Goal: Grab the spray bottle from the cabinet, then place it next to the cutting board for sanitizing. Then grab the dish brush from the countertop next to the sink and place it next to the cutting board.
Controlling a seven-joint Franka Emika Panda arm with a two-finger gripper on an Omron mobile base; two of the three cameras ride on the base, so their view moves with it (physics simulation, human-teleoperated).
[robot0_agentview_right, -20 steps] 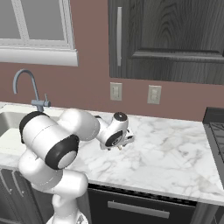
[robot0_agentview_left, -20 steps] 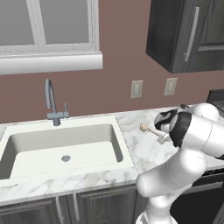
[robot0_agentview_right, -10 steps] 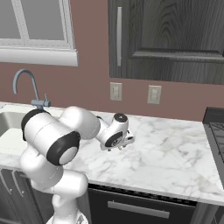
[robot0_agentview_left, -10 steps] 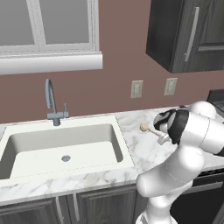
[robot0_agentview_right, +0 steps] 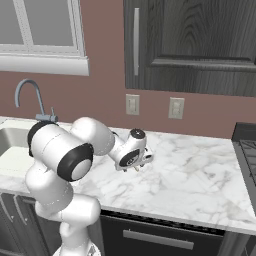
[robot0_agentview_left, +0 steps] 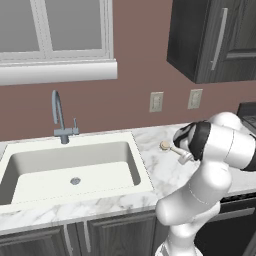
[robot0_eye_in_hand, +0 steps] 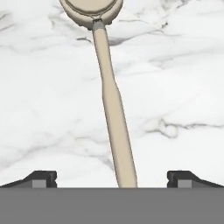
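The gripper (robot0_eye_in_hand: 112,178) hangs low over the countertop (robot0_agentview_right: 200,170) with its jaws wide apart, one dark fingertip (robot0_eye_in_hand: 41,178) at each side of the hand view and nothing between them but the brush handle. The dish brush (robot0_eye_in_hand: 110,94) lies flat on the marble; in the hand view its handle runs from 6 o'clock up to the round head at 12 o'clock, midway between the fingertips and touching neither. White marble lies bare on both sides of the handle.

In the left base view the brush (robot0_agentview_left: 170,148) shows its round head just beyond the arm's wrist, near the right rim of the sink (robot0_agentview_left: 142,167), with a strip of marble between head and rim. The faucet (robot0_agentview_left: 60,117) stands at the sink's back edge, well apart from the brush.

In the right base view the gripper (robot0_agentview_right: 139,164) points down at the counter. From it toward 3 o'clock the marble runs open up to a dark stove edge (robot0_agentview_right: 245,145). The cabinet (robot0_agentview_right: 195,45) hangs above, its door shut, with clear wall and two outlets (robot0_agentview_right: 132,104) between it and the counter.

No writing or label can be read on anything.
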